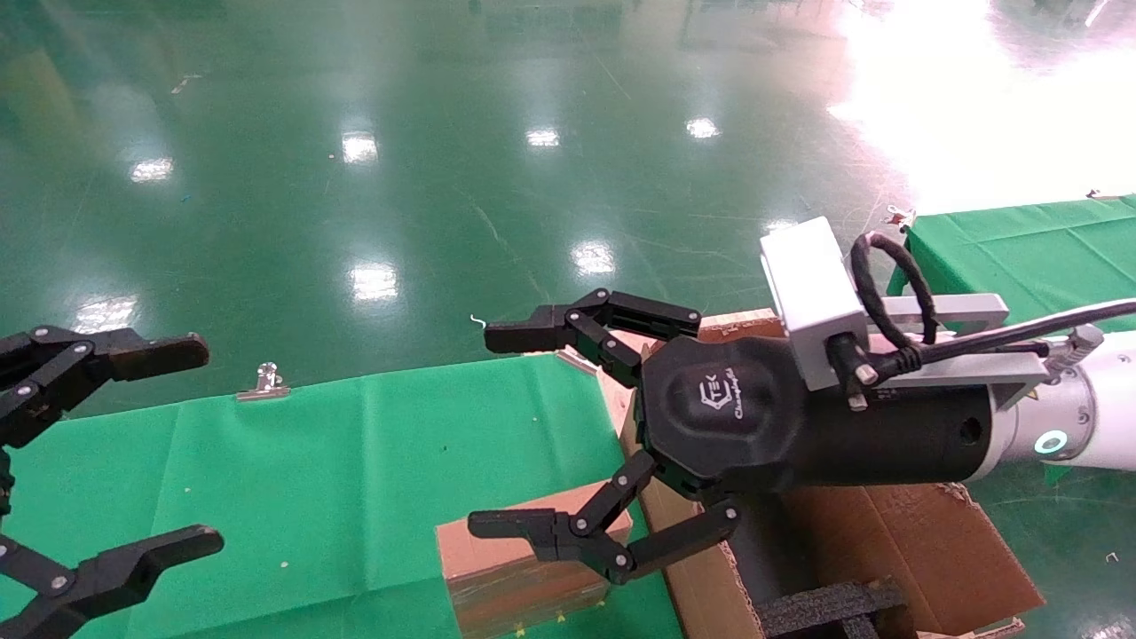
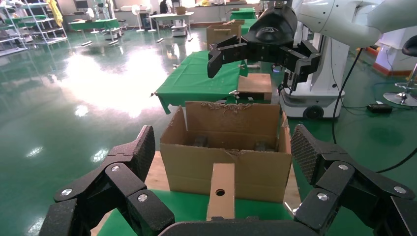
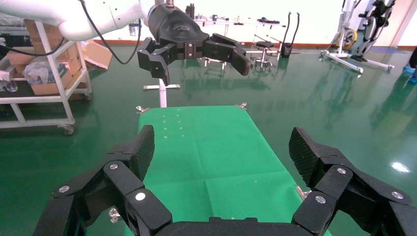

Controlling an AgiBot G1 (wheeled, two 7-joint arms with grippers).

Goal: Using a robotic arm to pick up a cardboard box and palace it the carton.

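The small brown cardboard box (image 1: 515, 595) lies on the green table near its front right corner. In the left wrist view the cardboard box (image 2: 221, 189) shows one round hole and rests just before the carton (image 2: 226, 147). The big carton (image 1: 932, 550) stands right of the table with black foam (image 1: 825, 612) inside. The white robotic arm (image 1: 1092, 417) reaches in from the right. Its right gripper (image 1: 497, 430) hangs open above the box and the carton's edge, holding nothing. My left gripper (image 1: 195, 444) is open at the far left, empty.
The green-clothed table (image 1: 355, 461) spreads between the two grippers, with a metal clip (image 1: 262, 382) on its far edge. A second green table (image 1: 1021, 248) stands at the back right. Glossy green floor lies beyond. The carton's flaps are ragged.
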